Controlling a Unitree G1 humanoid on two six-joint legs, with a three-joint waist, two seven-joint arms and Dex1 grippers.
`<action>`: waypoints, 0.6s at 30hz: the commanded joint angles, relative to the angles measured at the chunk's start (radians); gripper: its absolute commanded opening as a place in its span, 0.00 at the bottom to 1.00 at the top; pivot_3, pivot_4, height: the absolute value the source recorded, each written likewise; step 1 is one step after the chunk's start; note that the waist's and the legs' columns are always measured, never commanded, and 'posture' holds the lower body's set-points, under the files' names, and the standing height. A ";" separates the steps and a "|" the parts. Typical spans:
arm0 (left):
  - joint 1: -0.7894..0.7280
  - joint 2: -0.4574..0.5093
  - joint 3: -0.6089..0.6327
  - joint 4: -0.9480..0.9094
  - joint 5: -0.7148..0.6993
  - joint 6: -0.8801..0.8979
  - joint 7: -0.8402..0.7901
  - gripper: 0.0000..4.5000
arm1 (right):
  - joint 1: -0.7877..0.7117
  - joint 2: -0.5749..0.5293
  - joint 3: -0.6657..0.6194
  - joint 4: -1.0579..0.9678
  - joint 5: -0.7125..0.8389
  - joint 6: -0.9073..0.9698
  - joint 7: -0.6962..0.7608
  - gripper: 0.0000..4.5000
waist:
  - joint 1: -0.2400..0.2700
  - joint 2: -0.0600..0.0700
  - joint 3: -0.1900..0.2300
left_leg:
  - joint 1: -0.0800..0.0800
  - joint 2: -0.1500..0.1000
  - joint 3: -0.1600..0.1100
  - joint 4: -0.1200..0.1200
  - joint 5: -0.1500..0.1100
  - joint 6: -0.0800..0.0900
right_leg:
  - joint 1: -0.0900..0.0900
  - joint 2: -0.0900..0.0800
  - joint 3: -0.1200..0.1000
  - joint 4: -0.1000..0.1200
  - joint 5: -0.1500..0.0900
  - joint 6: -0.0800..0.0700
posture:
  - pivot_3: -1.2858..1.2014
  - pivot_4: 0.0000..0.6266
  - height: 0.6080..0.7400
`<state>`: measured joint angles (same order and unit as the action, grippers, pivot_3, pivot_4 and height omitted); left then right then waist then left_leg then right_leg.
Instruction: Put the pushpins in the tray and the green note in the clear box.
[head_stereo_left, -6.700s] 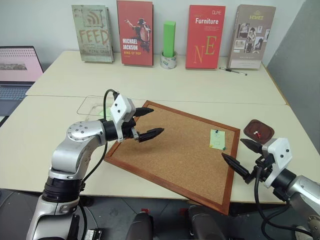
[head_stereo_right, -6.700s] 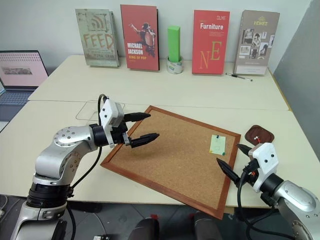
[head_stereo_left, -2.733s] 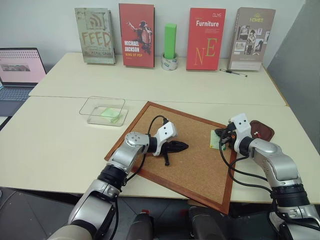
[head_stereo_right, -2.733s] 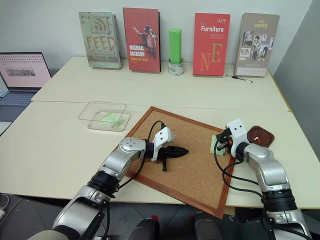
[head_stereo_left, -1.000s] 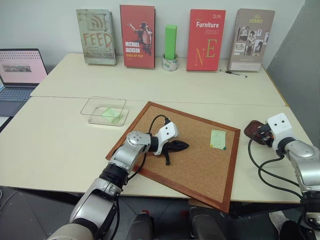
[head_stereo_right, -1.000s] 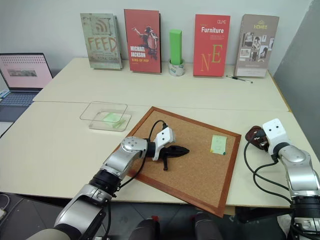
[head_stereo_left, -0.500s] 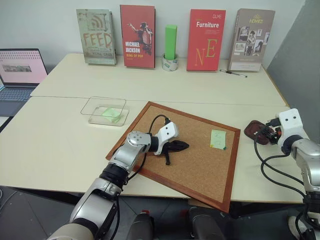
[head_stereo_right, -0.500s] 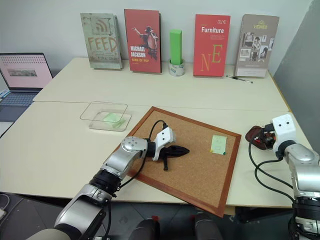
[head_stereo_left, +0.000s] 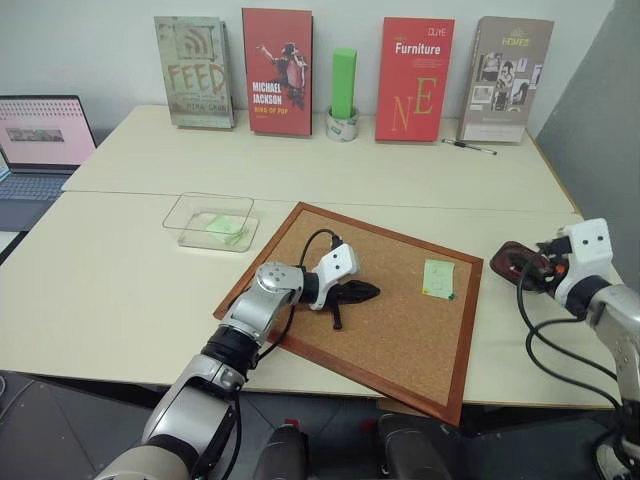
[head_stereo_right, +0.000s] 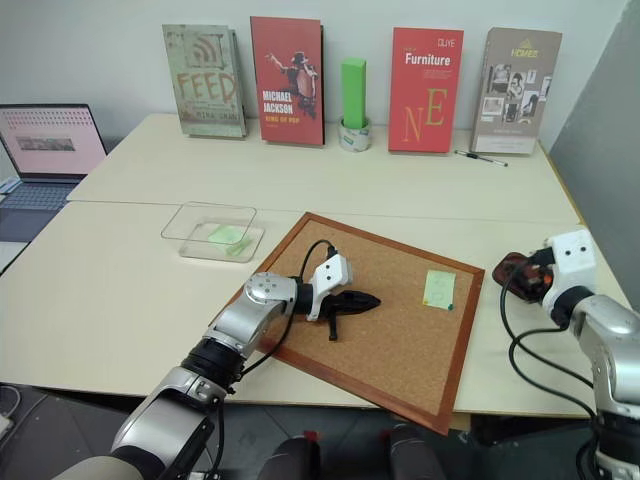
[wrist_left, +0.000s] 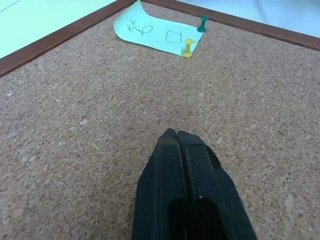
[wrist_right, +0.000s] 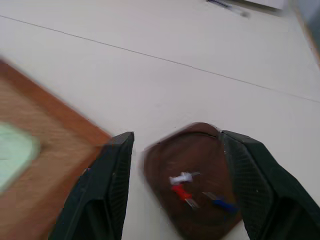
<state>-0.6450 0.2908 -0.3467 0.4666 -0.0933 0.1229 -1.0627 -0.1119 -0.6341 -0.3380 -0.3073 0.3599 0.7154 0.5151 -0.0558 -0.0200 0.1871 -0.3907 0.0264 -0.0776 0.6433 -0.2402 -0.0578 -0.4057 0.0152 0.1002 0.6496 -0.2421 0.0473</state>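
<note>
The left gripper (wrist_left: 177, 134) rested on the corkboard (head_stereo_left: 400, 330) near its middle, jaws together. The right gripper (wrist_right: 175, 142) hung over the tray (wrist_right: 192, 200) at the desk's right edge, jaws apart, empty. Three pins (wrist_right: 182, 184) lay in the tray. The note (head_stereo_left: 437, 277) stayed pinned near the corkboard's right edge. The box (head_stereo_left: 205, 220) sat beside its left corner.
</note>
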 joint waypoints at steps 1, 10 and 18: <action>0.010 0.009 -0.019 0.052 0.054 0.019 0.019 0.00 | 0.096 0.010 0.003 -0.181 0.101 0.014 0.071 0.64 | 0.000 0.000 0.000 | -0.001 0.000 0.000 0.000 0.000 0.000 | 0.000 0.000 0.000 -0.001 0.000 0.001 | 0.52 0.24 1.00; 0.008 0.010 -0.019 0.059 0.055 0.016 0.016 0.00 | 0.161 0.051 0.166 -0.203 0.016 -0.055 0.016 0.64 | -0.001 0.000 0.000 | -0.002 0.001 0.001 0.001 0.000 0.000 | -0.001 -0.001 0.000 -0.005 0.000 0.001 | 0.52 0.24 1.00; 0.012 0.013 -0.020 0.052 0.056 0.018 0.013 0.00 | 0.147 0.102 0.214 -0.133 -0.043 -0.111 -0.029 0.64 | -0.001 0.000 0.000 | -0.002 0.001 0.001 0.000 0.000 0.000 | -0.001 -0.001 0.000 -0.005 0.000 0.001 | 0.52 0.24 1.00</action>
<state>-0.6531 0.2885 -0.3472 0.4770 -0.0901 0.1208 -1.0644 0.0482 -0.5379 -0.1228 -0.4305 0.3307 0.6361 0.4957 -0.0569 -0.0201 0.1869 -0.3930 0.0271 -0.0768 0.6433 -0.2403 -0.0581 -0.4066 0.0143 0.1001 0.6443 -0.2418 0.0484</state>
